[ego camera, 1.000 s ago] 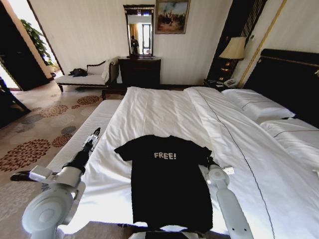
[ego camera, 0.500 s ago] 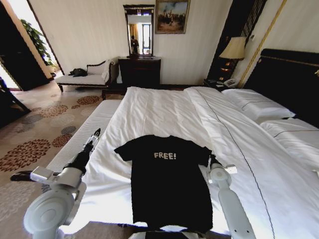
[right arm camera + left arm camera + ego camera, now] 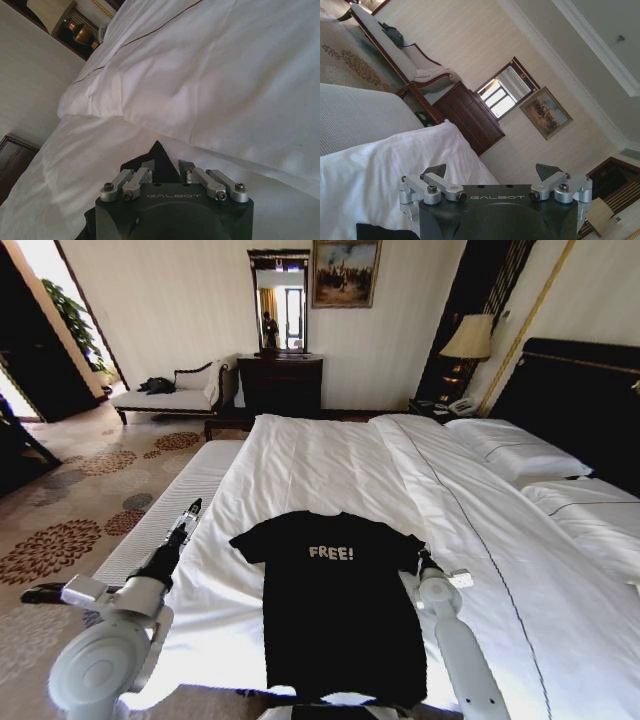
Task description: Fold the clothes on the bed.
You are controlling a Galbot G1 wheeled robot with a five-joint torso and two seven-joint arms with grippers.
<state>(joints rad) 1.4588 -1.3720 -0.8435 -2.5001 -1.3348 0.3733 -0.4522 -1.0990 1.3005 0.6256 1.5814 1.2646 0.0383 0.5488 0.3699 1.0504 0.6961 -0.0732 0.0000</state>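
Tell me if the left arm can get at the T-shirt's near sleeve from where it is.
Probably yes. The left tool is open and off to the side of the T-shirt, with only bare white duvet between it and the sleeve. The right tool sits at the shirt's other sleeve.

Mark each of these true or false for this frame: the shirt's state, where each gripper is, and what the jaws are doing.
1. The black T-shirt lies spread flat on the bed, lettering up. True.
2. The left gripper is closed on the shirt's sleeve. False: it hangs open beside the bed's edge, clear of the shirt.
3. The right gripper is at the shirt's sleeve on the robot's right. True; the right wrist view shows its jaws nearly together on a peak of black cloth.
4. The shirt is already folded in half. False: both sleeves and the full body are laid out.
5. The pillows lie on the shirt. False: they are by the headboard, apart from it.
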